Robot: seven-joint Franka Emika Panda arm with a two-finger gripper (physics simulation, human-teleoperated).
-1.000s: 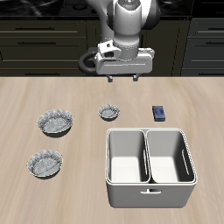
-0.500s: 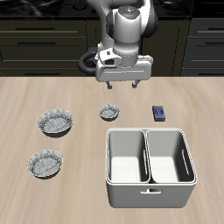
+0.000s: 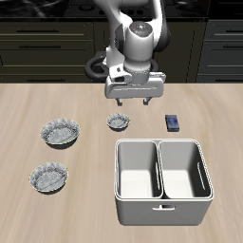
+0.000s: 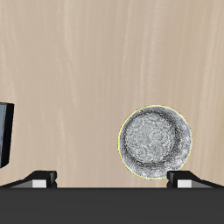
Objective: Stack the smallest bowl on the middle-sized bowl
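The smallest bowl (image 3: 119, 121), tiny, grey and speckled with a round rim, sits on the wooden table near the middle; it also shows in the wrist view (image 4: 156, 140). Two wider look-alike grey bowls stand apart from it. The one nearer the table's front edge (image 3: 48, 177) looks slightly narrower, so I take it as the middle-sized bowl; the widest bowl (image 3: 60, 133) is farther back. My gripper (image 3: 131, 102) hangs open and empty above the table, just behind the smallest bowl and a little off its centre. Its fingertips (image 4: 184, 179) show in the wrist view.
A grey bin with two compartments (image 3: 116, 169) stands near the table's front edge, just in front of the smallest bowl. A small dark blue box (image 3: 173, 121) lies beside the smallest bowl; it also shows in the wrist view (image 4: 4, 136).
My gripper has come down and moved a little toward the table's front, closer to the smallest bowl. The bowls, bin and box have not moved.
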